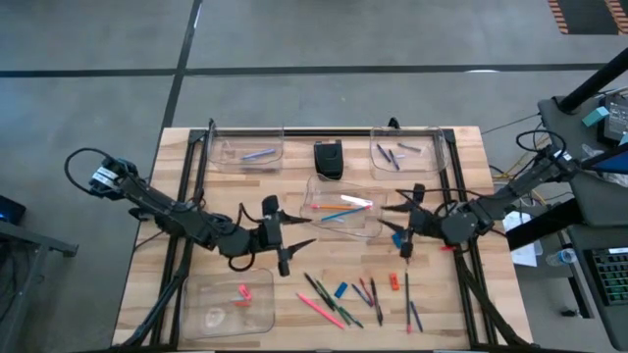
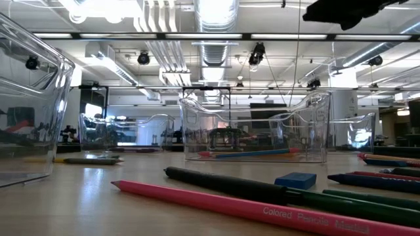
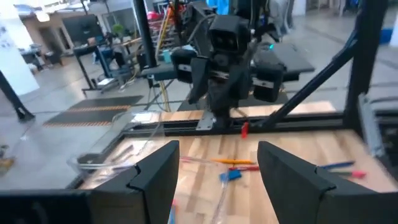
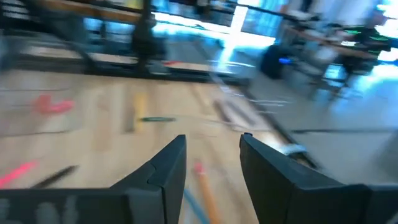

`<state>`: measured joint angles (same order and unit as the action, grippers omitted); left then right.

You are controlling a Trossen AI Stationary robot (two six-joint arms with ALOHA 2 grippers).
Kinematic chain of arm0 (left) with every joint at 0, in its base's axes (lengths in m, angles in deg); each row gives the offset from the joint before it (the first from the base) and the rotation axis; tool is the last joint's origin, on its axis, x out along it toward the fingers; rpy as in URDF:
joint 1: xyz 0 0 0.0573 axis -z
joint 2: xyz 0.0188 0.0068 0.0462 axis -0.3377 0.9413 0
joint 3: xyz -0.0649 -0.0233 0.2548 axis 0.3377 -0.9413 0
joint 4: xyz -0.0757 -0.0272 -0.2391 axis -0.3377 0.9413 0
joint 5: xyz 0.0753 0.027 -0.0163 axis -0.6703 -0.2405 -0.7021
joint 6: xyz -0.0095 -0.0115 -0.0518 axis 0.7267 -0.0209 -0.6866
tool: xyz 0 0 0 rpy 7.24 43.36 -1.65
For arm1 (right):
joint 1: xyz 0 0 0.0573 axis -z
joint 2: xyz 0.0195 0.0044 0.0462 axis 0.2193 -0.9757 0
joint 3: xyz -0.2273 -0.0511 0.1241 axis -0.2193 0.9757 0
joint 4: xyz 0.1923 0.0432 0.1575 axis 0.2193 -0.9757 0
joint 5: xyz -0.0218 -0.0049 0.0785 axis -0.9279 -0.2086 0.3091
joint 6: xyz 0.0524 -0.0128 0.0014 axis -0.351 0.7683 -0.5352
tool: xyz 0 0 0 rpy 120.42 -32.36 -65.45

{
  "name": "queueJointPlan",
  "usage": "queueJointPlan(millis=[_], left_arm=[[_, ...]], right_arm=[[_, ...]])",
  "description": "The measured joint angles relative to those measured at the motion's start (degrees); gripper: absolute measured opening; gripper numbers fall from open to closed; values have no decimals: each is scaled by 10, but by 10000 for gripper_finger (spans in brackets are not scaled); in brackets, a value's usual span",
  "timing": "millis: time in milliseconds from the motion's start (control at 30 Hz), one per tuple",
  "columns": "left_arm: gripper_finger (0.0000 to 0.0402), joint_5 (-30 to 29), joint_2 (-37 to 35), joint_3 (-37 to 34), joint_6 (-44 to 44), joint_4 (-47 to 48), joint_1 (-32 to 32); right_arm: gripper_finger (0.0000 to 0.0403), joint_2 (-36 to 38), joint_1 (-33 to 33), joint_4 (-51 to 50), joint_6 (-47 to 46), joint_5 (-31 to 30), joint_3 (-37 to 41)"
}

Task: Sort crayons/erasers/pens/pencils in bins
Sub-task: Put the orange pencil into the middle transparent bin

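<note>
A light wooden table [image 1: 451, 324] with visible grain carries four clear plastic bins [image 1: 343, 208]. Both arms and their grippers, left [image 1: 287, 243] and right [image 1: 405, 227], are black. Loose pencils [image 1: 322, 311] show pink, green and orange; a pink one reads "Colored Pencils" in pale lettering. An eraser [image 1: 340, 290] is bright blue, another [image 1: 393, 281] red. A small box [image 1: 328, 159] is black

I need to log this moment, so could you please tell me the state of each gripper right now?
Left gripper: open, holding nothing, above the table left of the middle bin.
Right gripper: open, nothing visible between its fingers, right of that bin.
</note>
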<state>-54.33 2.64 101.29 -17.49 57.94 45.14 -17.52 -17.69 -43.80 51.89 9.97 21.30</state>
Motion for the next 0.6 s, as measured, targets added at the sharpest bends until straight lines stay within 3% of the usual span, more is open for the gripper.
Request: queueJointPlan(millis=[100, 267, 333, 467, 600], left_arm=[[203, 20, 0, -14, 17, 4, -23], [203, 134, -19, -40, 15, 4, -69], [203, 140, -33, -45, 6, 4, -77], [203, 140, -66, -46, 6, 6, -79], [203, 143, -98, -46, 11, 30, -71]], right_arm=[[135, -7, 30, 2, -33, -24, -1], [121, -8, 92, 0, -52, 50, -11], [116, -8, 106, -1, -45, 82, -14], [107, -7, 108, -6, -46, 88, -15], [105, -2, 105, -115, -128, 111, -31]])
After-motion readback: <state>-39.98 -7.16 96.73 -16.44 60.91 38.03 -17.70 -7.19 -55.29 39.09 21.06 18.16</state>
